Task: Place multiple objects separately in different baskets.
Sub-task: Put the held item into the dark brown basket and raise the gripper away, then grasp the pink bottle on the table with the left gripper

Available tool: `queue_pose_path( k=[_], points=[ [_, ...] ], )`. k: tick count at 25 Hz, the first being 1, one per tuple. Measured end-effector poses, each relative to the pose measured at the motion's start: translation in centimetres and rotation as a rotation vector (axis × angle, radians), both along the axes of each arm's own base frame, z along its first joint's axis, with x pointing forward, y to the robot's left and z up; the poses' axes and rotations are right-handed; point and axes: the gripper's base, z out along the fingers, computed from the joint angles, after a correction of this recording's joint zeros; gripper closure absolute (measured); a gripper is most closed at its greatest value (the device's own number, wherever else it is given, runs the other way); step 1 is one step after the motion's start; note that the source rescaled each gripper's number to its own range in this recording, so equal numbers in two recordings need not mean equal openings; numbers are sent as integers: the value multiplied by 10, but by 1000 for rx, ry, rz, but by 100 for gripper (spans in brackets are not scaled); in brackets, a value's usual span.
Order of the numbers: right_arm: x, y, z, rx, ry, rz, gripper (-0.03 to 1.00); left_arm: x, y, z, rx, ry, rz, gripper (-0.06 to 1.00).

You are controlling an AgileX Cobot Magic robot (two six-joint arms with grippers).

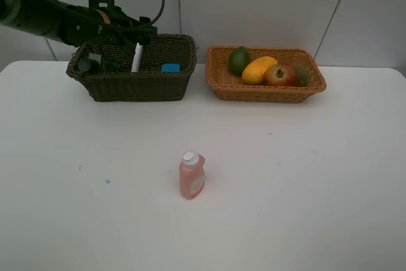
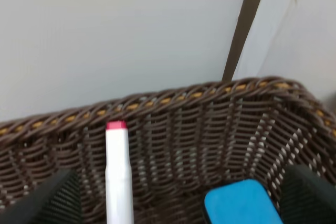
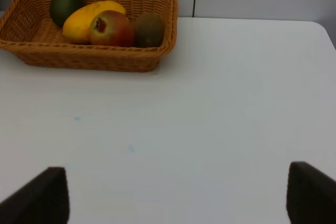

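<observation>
Risk sits at the dark basket: my left gripper hangs wide open, empty, over the upright marker; lifting out carelessly could knock that smooth white barrel against the coarse wicker. Right gripper open, empty. Pink bottle, glossy plastic, stands mid-table.

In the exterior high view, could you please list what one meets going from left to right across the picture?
Dark basket holding the white marker then the blue pad, pink bottle, orange basket with avocado, mango, pomegranate.
</observation>
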Motion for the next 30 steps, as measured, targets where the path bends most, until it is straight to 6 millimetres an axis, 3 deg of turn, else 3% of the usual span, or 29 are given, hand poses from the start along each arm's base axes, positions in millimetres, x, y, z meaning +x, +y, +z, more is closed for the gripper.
queue_pose_path(
  k=[9,13,17,30],
  points=[
    [0,0,0,0,0,0,-3,-3,-12,1,-6,-5,-26,-5],
    [0,0,0,0,0,0,-3,-14,-26,17,8,9,-60,-5],
    [0,0,0,0,0,0,-3,-30,-44,37,23,29,-103,-5],
    [0,0,0,0,0,0,-3,-95,-91,70,37,281,-172,-5]
  ],
)
